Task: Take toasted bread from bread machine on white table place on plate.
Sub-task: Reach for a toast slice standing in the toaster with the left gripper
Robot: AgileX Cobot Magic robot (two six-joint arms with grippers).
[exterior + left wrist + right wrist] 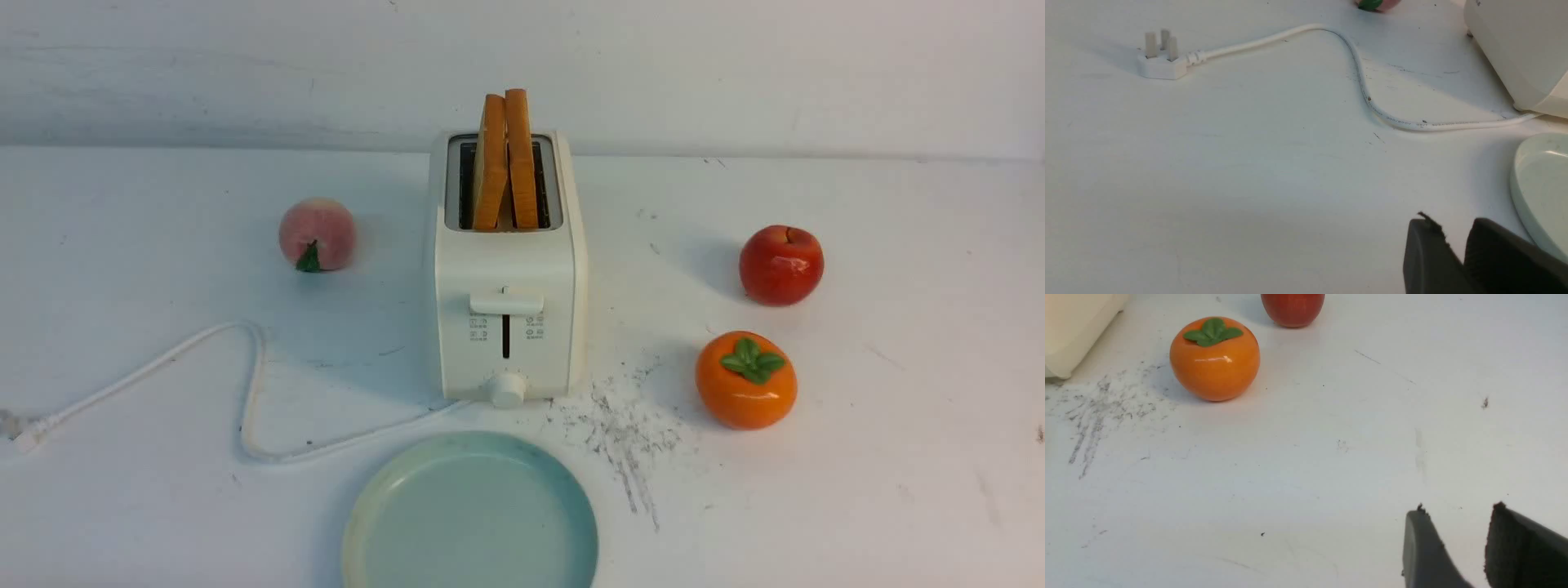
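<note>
In the middle of the counter (898, 506), set end-on to the robot with lever (506, 303) and knob (507, 389) turned its way: the bread machine (506, 310). Popped up on edge in its two slots, well proud of the top and leaning together at the upper ends: the toasted bread (494, 163), two slices, seemingly raised so as to offer free edges for a pinch from above. Just in front, apart from the machine: the plate (469, 514), bare, probably laid close to keep the carry short. Off to the sides, clear of that path: peach (317, 234) on the left, apple (781, 265) and persimmon (746, 380) on the right. Trailing leftward past the plate: white cord (1359, 77) ending in a three-pin plug (1161, 61), lying loose and unplugged.

Low over the counter beside the plate's rim: left gripper (1453, 228), narrowly parted, grasping nothing. Short of the persimmon: right gripper (1457, 514), spread wider, likewise empty.

Beside the lever: small printed icons (478, 327), too small to read. Along the cord: fine grey print, seemingly a voltage rating, not surely legible. No brand name to be seen.
</note>
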